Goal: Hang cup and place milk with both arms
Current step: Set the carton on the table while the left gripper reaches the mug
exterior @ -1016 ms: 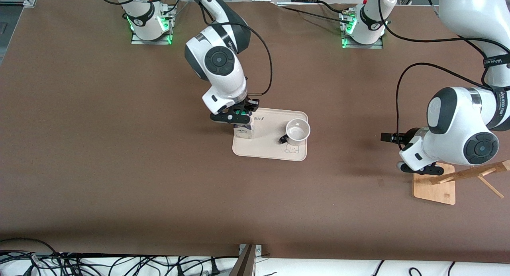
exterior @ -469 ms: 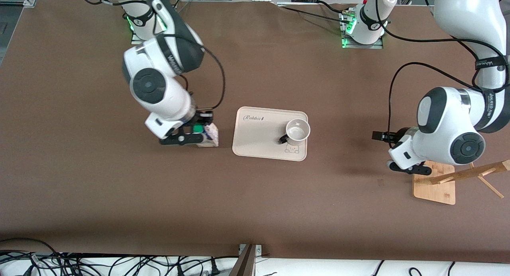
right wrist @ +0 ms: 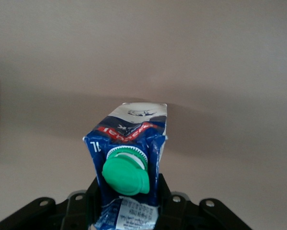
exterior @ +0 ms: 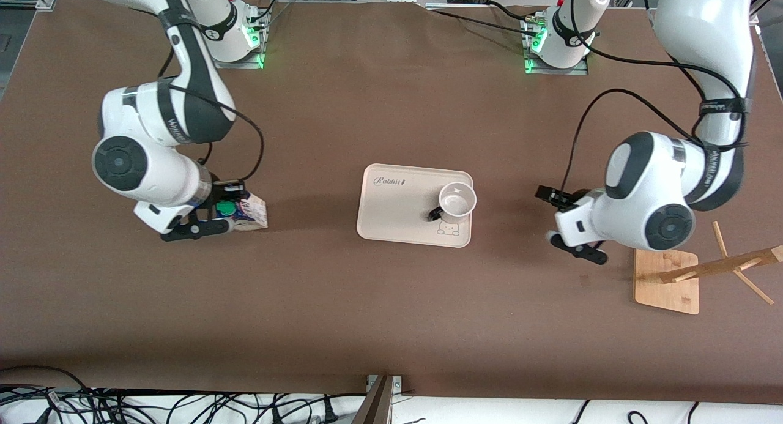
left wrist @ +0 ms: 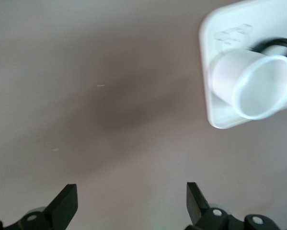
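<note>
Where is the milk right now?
The milk is in the right gripper, over the bare table toward the right arm's end, away from the tray with the cup.

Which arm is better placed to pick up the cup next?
The left. Its claw is open and empty over bare table between the tray and the wooden rack. The right claw is shut on the milk, away toward the right arm's end from the cup.
</note>
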Motion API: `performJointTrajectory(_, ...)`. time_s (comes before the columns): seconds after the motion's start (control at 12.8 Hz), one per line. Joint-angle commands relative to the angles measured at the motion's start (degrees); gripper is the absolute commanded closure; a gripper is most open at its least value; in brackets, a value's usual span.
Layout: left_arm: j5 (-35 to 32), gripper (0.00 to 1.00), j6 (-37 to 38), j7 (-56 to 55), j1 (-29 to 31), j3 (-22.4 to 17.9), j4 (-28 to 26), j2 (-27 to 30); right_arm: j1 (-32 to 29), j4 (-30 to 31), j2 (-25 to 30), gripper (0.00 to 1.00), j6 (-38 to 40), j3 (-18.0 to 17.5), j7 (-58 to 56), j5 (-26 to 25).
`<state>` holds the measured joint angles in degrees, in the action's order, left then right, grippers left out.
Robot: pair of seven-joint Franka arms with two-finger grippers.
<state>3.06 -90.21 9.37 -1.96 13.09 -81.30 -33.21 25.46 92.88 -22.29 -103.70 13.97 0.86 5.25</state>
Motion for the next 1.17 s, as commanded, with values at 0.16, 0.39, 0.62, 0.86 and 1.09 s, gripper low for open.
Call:
performJointTrajectory(0.16,0.8,0.00,-0.7,2.5,0.6,8.9,0.4,-4.0,0.5,19.2,9.4,0.54,-12.2,3.2,-3.7,0.6)
performJointTrajectory(0.39,0.2,0.00,-8.6,2.6,0.0,12.4,-0.7,-6.1,0.4,20.9,9.1,0.53,-13.9,3.5,-3.7,0.9)
performJointTrajectory(0.62,-0.3,0.00,-12.3,2.6,-0.7,14.9,-0.8,-7.2,-0.1,20.6,8.2,0.17,-14.5,3.6,-3.4,0.9)
performJointTrajectory(0.86,-1.3,0.00,-15.1,2.5,-1.5,16.9,-1.6,-7.7,-0.2,18.8,8.4,0.00,-13.6,3.6,-2.4,2.4)
performJointTrajectory(1.09,-6.6,0.00,-15.3,2.2,-3.6,17.8,-1.8,-7.7,-0.2,16.7,9.2,0.00,-12.1,3.4,-0.3,2.6)
